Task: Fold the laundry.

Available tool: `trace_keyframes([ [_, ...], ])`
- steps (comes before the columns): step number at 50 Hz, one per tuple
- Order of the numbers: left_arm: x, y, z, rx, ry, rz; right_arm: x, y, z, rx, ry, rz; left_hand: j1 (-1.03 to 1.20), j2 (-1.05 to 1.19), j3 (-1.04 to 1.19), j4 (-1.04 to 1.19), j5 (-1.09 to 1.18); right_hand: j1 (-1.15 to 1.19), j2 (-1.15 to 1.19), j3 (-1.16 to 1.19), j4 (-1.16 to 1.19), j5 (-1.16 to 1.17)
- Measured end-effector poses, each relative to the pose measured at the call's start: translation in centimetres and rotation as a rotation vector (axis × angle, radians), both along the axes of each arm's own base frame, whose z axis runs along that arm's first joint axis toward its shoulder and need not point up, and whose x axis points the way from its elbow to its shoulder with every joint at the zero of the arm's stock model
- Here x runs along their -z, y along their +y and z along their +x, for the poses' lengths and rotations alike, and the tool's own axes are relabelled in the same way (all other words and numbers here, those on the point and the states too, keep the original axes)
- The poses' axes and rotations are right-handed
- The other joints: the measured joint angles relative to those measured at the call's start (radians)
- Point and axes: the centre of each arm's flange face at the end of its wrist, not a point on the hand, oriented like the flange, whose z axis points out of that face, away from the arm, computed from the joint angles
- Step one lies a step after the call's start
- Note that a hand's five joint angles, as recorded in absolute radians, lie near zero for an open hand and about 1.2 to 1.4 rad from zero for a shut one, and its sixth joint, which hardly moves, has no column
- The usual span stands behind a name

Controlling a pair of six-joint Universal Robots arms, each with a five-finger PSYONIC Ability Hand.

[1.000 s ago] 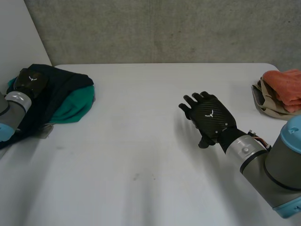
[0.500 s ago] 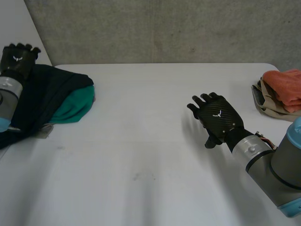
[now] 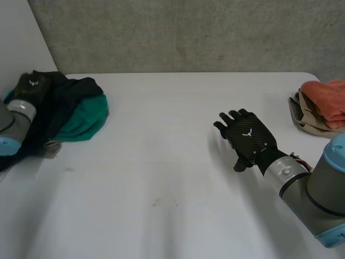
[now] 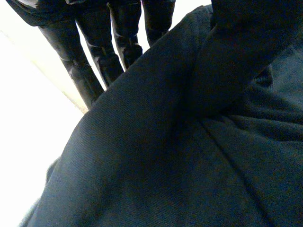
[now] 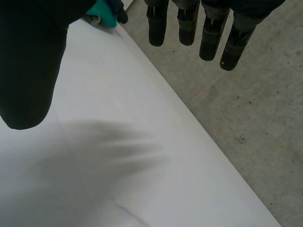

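gripping between the thumb and fingers (image 4: 86,64) of the left hand (image 3: 29,86) the dark garment (image 3: 60,102), heaped over a green garment (image 3: 82,123) at the tabletop's (image 3: 161,172) far left corner. holding the right hand (image 3: 248,137) spread, clasping nothing, above the tabletop's right half.

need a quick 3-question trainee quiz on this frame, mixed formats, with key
1. True or false: the right hand is shut on a cloth.
2. Which hand is on the dark garment? A) left hand B) right hand C) both
3. Fill in: the orange cloth lies on a ____ cloth at the table's right edge.

Key:
1. False. It is open above the bare table and holds nothing.
2. A.
3. Beige: the beige cloth shows under the orange one.
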Motion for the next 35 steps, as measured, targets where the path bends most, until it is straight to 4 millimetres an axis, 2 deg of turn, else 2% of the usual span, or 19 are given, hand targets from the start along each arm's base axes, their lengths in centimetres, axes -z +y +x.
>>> trace_keyframes([
  [1, 0.0, 0.0, 0.0, 0.0, 0.0, 0.0, 0.0, 0.0, 0.0, 0.0, 0.0, 0.0, 0.0, 0.0, 0.0, 0.0, 0.0, 0.0, 0.0, 0.0, 0.0, 0.0],
  [2, -2.4, 0.9, -1.5, 0.007, 0.001, -0.058, 0.0, 0.0, 0.0, 0.003, 0.0, 0.0, 0.038, 0.012, 0.01, 0.007, 0.014, 0.0, 0.0, 0.0, 0.0, 0.0],
  [5, -4.8, 2.3, -3.4, 0.031, 0.005, -0.117, 0.0, -0.1, -0.1, 0.008, 0.0, -0.001, 0.057, 0.015, 0.018, 0.009, 0.03, 0.0, 0.0, 0.0, 0.0, 0.0],
  [6, -7.1, 4.1, -5.5, 0.068, 0.012, -0.172, -0.1, -0.1, -0.1, 0.012, 0.001, -0.001, 0.08, 0.019, 0.031, 0.009, 0.038, 0.0, 0.0, 0.0, 0.0, 0.0],
  [8, -7.5, 4.5, -6.0, 0.076, 0.013, -0.18, -0.1, -0.1, -0.1, 0.013, 0.001, -0.001, 0.084, 0.021, 0.033, 0.01, 0.038, 0.0, 0.0, 0.0, 0.0, 0.0],
  [9, -9.8, 7.9, -9.4, 0.15, 0.026, -0.23, -0.1, -0.1, -0.2, 0.019, 0.001, -0.002, 0.089, 0.024, 0.039, 0.011, 0.054, 0.0, 0.0, 0.0, 0.0, 0.0],
  [10, -9.8, 7.9, -9.4, 0.15, 0.026, -0.23, -0.1, -0.1, -0.2, 0.019, 0.001, -0.002, 0.089, 0.024, 0.039, 0.011, 0.054, 0.0, 0.0, 0.0, 0.0, 0.0],
  [13, -11.4, 12.8, -14.0, 0.274, 0.044, -0.252, -0.2, -0.3, -0.4, 0.035, 0.001, -0.004, 0.089, 0.025, 0.043, 0.014, 0.061, 0.0, 0.0, 0.0, 0.0, 0.0],
  [15, -11.7, 15.8, -16.6, 0.358, 0.055, -0.244, -0.3, -0.6, -0.7, 0.051, 0.001, -0.007, 0.089, 0.025, 0.046, 0.014, 0.061, 0.0, 0.0, 0.0, 0.0, 0.0],
  [16, -11.7, 15.8, -16.6, 0.358, 0.055, -0.244, -0.3, -0.6, -0.7, 0.051, 0.001, -0.007, 0.089, 0.025, 0.046, 0.014, 0.061, 0.0, 0.0, 0.0, 0.0, 0.0],
  [17, -11.4, 19.2, -19.5, 0.46, 0.069, -0.21, -0.4, -1.0, -1.1, 0.077, 0.001, -0.013, 0.089, 0.025, 0.047, 0.014, 0.061, 0.0, 0.0, 0.0, 0.0, 0.0],
  [19, -10.7, 22.1, -21.8, 0.547, 0.085, -0.16, -0.6, -1.4, -1.5, 0.099, 0.0, -0.018, 0.089, 0.026, 0.047, 0.015, 0.061, 0.0, 0.0, 0.0, 0.0, 0.0],
  [26, -8.4, 30.6, -27.1, 0.787, 0.179, 0.046, -1.3, -3.2, -3.1, 0.205, -0.003, -0.045, 0.051, -0.019, 0.015, -0.021, 0.033, 0.001, 0.0, 0.0, 0.0, 0.0],
  [27, -8.2, 31.0, -27.3, 0.797, 0.189, 0.06, -1.3, -3.4, -3.3, 0.215, -0.003, -0.047, 0.051, -0.019, 0.015, -0.021, 0.033, 0.0, 0.0, 0.0, 0.0, 0.0],
  [28, -8.0, 31.6, -27.7, 0.815, 0.211, 0.085, -1.4, -3.6, -3.4, 0.226, -0.004, -0.05, -0.384, -0.39, -0.365, -0.407, -0.346, 0.0, 0.0, 0.0, 0.0, 0.0],
  [30, -7.9, 32.1, -28.2, 0.828, 0.24, 0.108, -1.7, -4.3, -4.1, 0.27, -0.007, -0.061, -0.676, -0.683, -0.633, -0.681, -0.619, 0.0, 0.0, 0.0, 0.0, 0.0],
  [31, -7.9, 32.1, -28.3, 0.828, 0.249, 0.111, -1.9, -4.6, -4.4, 0.291, -0.008, -0.066, -0.676, -0.683, -0.633, -0.681, -0.619, 0.0, 0.0, 0.0, 0.0, 0.0],
  [32, -7.9, 32.1, -28.4, 0.825, 0.261, 0.113, -2.0, -4.9, -4.7, 0.311, -0.009, -0.071, -0.797, -0.864, -0.831, -0.879, -0.804, 0.0, 0.0, 0.0, 0.0, 0.0],
  [35, -8.2, 31.5, -28.5, 0.791, 0.287, 0.102, -2.4, -5.6, -5.3, 0.357, -0.01, -0.079, -0.8, -0.908, -0.881, -0.933, -0.85, 0.001, 0.0, 0.0, 0.0, 0.0],
])
